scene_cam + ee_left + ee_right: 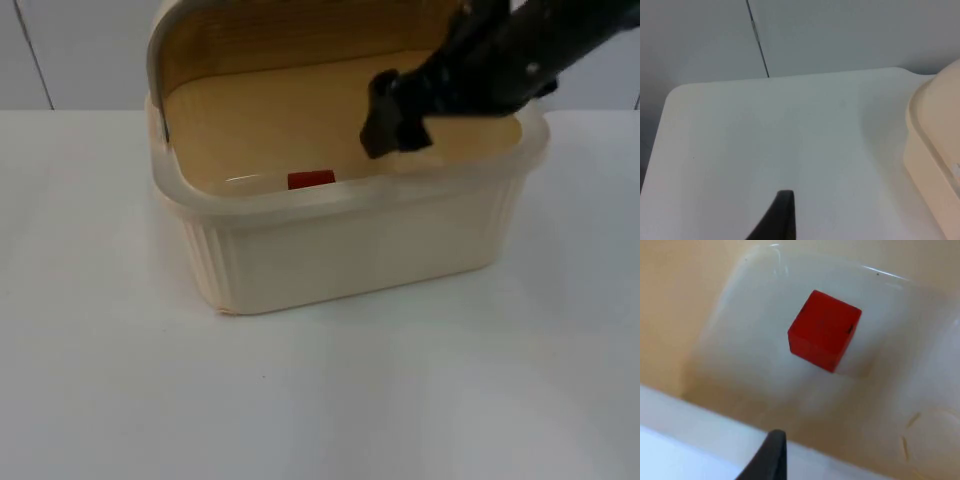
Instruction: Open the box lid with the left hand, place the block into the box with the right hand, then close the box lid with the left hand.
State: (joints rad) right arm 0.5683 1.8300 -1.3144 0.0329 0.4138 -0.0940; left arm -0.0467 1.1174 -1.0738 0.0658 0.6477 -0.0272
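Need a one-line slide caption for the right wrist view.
Small red cube block resting on the floor of the open cream plastic box, free of the right gripper.

Right arm showing as thick, matte black, chunky jointed segments, ending in a blocky black right gripper, a slim tapering black fingertip showing glossy edges, left gripper's fingertip looking equally dark, wedge-shaped

No text, label, brand or number can be read anywhere. The cream plastic box and the red cube block carry no legible markings.
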